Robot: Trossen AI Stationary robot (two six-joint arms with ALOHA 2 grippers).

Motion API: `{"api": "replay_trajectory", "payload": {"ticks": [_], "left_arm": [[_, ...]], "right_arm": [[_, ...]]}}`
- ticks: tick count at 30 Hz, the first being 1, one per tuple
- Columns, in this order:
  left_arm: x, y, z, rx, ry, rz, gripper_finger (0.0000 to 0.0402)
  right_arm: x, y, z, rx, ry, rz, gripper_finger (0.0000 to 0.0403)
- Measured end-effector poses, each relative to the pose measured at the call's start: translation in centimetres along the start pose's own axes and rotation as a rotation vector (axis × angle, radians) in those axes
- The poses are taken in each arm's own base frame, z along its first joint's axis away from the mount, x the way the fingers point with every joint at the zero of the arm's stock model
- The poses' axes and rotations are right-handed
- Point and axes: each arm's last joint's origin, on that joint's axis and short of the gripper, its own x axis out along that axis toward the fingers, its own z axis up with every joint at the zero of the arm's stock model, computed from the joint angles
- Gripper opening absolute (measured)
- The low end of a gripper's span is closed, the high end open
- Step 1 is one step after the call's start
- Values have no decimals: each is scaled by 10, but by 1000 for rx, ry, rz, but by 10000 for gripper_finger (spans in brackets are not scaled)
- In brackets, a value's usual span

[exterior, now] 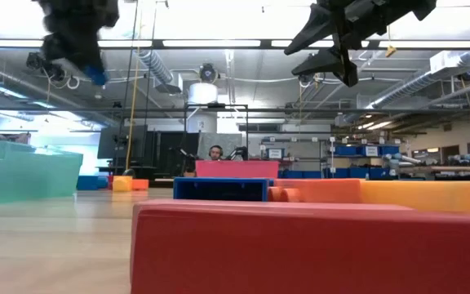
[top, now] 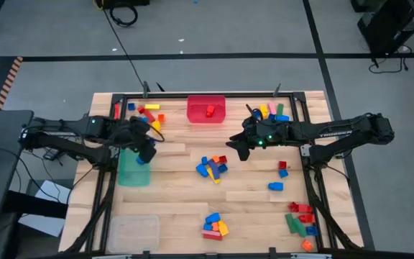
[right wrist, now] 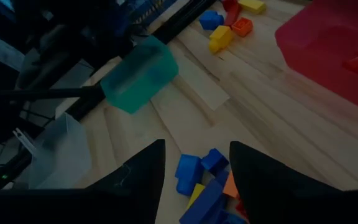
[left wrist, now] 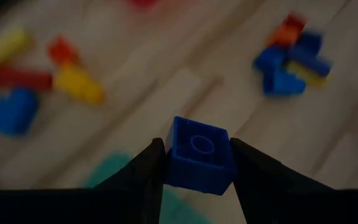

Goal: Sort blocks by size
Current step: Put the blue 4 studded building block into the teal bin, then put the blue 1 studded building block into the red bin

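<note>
My left gripper [top: 144, 152] is shut on a small blue square block [left wrist: 197, 155]. It hangs over the far end of the green bin [top: 134, 169] at the table's left. In the low view that block [exterior: 96, 76] shows below the left gripper, well above the table. My right gripper [top: 236, 149] hovers open with nothing in it, right of the table's middle. The centre heap of blue, yellow and orange blocks [right wrist: 201, 174] lies on the wood below and beyond its fingertips. More blocks lie in loose heaps on the table. My left gripper pinches the blue block by two opposite side walls [left wrist: 169, 158], one finger [left wrist: 145, 180] on each. The fingers slant downward from above. The block is lifted clear above the green bin, and its face with a round ring is turned toward the wrist camera.
A red bin [top: 206, 110] holding a red block stands at the far middle. A clear bin [top: 131, 232] stands near left. Block heaps lie far left [top: 149, 115], far right [top: 272, 111], centre [top: 212, 167], near middle [top: 214, 225] and near right [top: 300, 216]. Single blocks [top: 275, 186] lie between.
</note>
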Motion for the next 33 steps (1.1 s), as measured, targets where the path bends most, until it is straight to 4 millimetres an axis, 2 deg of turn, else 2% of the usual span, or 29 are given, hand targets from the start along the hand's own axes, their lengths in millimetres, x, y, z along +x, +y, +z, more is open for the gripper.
{"api": "replay_trajectory", "payload": {"ticks": [6,17,28,33], "left_arm": [[27,6,-24,-73,175,36,167],[63,25,-63,-189,350,189,202],[64,24,-63,-191,344,178,219],[55,21,-56,-174,312,148,219]], "right_arm": [[0,0,0,0,0,0,193],[0,0,0,19,0,0,193],[0,0,0,18,0,0,193],[0,0,0,16,0,0,193]]}}
